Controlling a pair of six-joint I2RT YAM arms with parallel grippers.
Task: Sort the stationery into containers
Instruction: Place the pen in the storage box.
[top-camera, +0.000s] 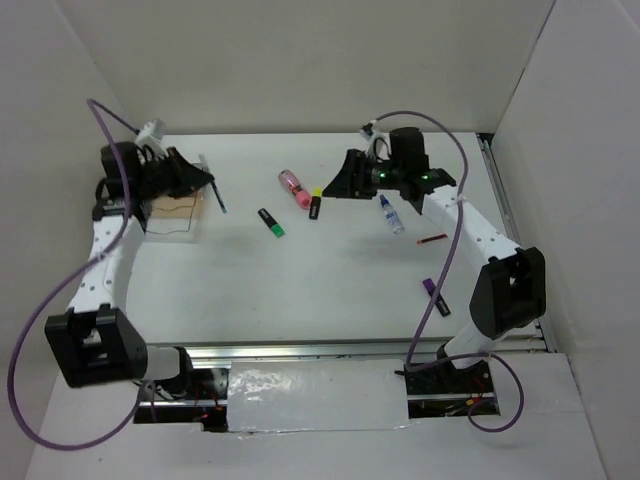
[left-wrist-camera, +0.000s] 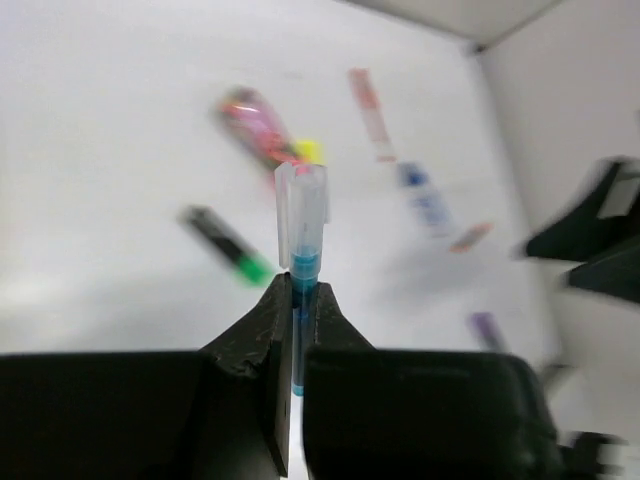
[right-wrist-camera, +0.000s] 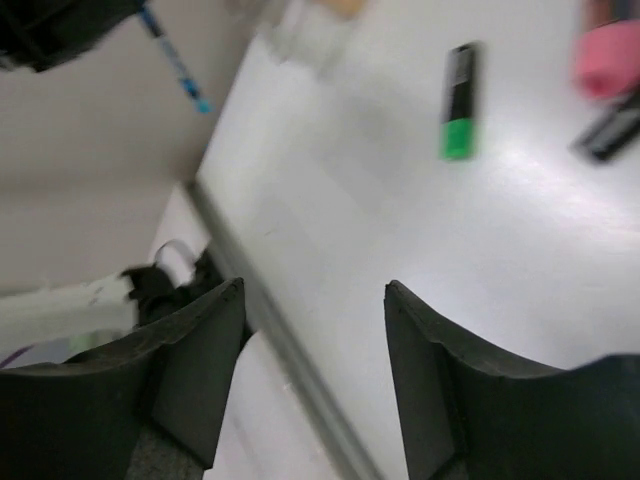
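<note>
My left gripper (top-camera: 207, 181) is shut on a thin blue pen (left-wrist-camera: 303, 215) with a clear cap, held in the air just right of the clear container (top-camera: 176, 216) with a tan bottom. The pen's blue end points toward the front of the table. My right gripper (top-camera: 334, 187) is open and empty above the table, near the pink tube (top-camera: 292, 186) and the yellow-ended highlighter (top-camera: 315, 206). A green-ended highlighter (top-camera: 271, 222) lies in the middle. The blue-capped bottle (top-camera: 391, 214), a red pen (top-camera: 431, 239) and a purple-ended highlighter (top-camera: 435, 296) lie to the right.
White walls close in the table at the back and both sides. A metal rail (top-camera: 350, 350) runs along the near edge between the arm bases. In the right wrist view the green highlighter (right-wrist-camera: 460, 100) and the pink tube (right-wrist-camera: 610, 55) lie beyond the open fingers.
</note>
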